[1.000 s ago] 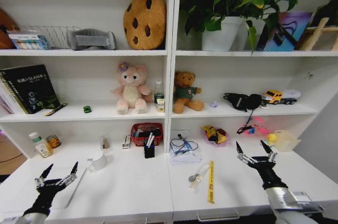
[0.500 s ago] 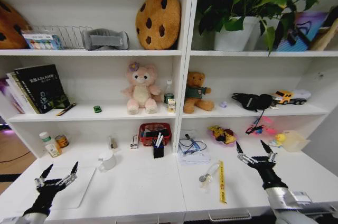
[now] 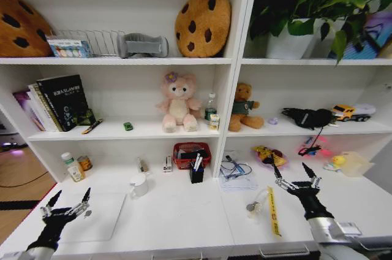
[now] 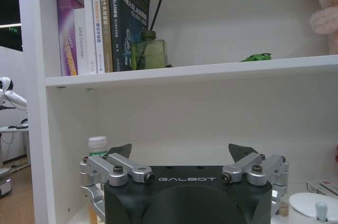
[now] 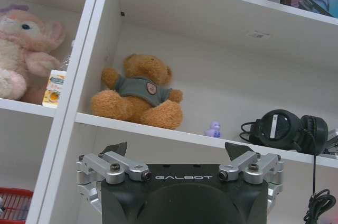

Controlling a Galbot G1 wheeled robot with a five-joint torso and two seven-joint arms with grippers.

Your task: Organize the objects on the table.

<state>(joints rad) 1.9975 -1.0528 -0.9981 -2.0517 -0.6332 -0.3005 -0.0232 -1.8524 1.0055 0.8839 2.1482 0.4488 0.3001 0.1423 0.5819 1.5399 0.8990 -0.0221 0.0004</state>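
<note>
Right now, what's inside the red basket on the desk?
The red basket holds dark items, too small to identify. The black pen holder standing in front covers its lower right part. Both grippers, left and right, hover open, away from it.

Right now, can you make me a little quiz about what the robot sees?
1. True or false: the left gripper and the right gripper both have open jaws and hold nothing.
2. Where is the laptop? A) flat on the table, in front of the left gripper. B) standing among the books. C) inside a basket.
3. Fill in: the green car sits on a shelf between the marker and the pink ____.

Key: 1 true; 2 A; 3 plush.
</note>
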